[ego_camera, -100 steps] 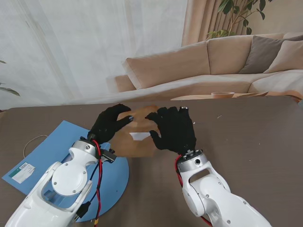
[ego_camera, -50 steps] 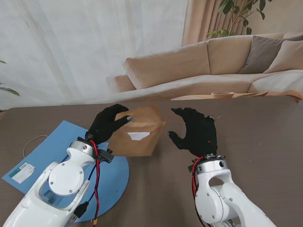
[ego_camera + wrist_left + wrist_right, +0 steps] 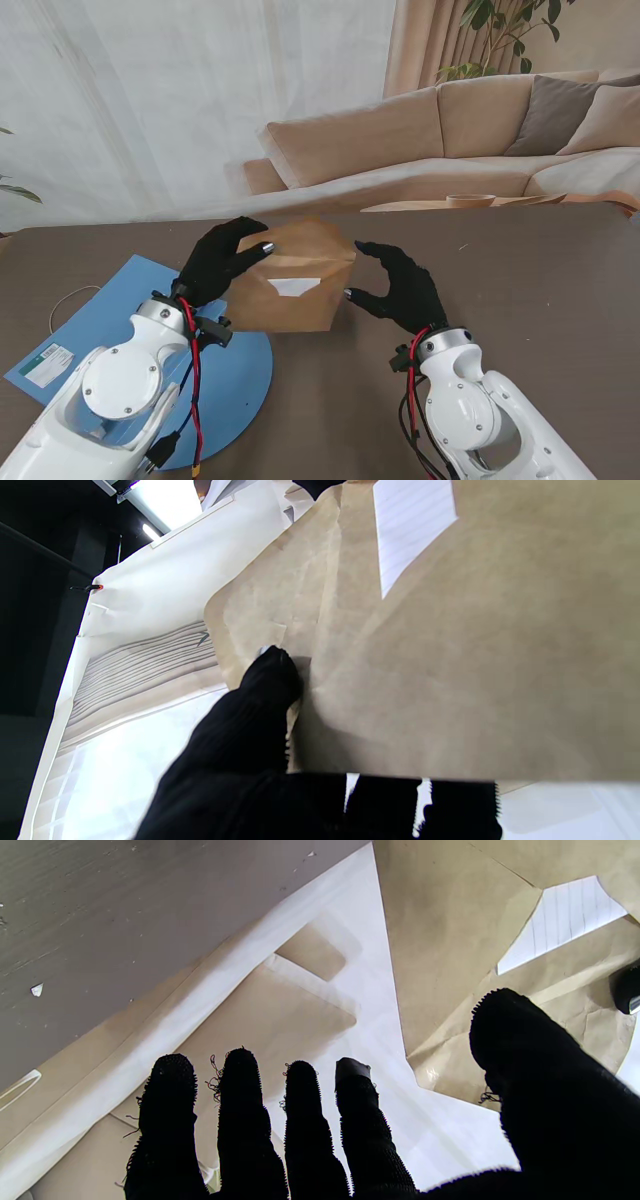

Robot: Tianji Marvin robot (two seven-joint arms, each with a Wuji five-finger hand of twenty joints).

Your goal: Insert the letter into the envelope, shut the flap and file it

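1. Stand view: the left hand (image 3: 218, 262) grips the left edge of the brown envelope (image 3: 290, 290), thumb on the face turned toward me, other fingers behind it.
2. The envelope is held tilted above the tabletop (image 3: 540, 280), between the two hands. Whether its lower edge touches the tabletop cannot be told.
3. A white corner of the letter (image 3: 293, 287) shows in the V-shaped opening of the envelope, below the flap (image 3: 305, 245). The rest of the letter is inside the envelope.
4. The flap stands open, pointing up away from the opening; it does not cover the white corner.
5. The right hand (image 3: 400, 285) is empty, fingers spread and thumb apart from them. Its thumb tip lies just beside the envelope's right edge; contact cannot be confirmed.
6. Left wrist view: the thumb (image 3: 272, 677) presses on the brown paper of the envelope (image 3: 475, 680), and the lined letter (image 3: 407, 525) shows at the opening.
7. Right wrist view: the fingers (image 3: 240, 1120) are straight and separated, holding nothing; the envelope (image 3: 450, 940) and the letter corner (image 3: 560, 920) lie ahead of the thumb.
8. A blue folder (image 3: 130, 300) lies flat on the tabletop to the left, partly under the left arm. It carries a white label (image 3: 45, 365) near its left corner.
9. A thin white cable (image 3: 70, 297) lies on the tabletop just left of the folder.
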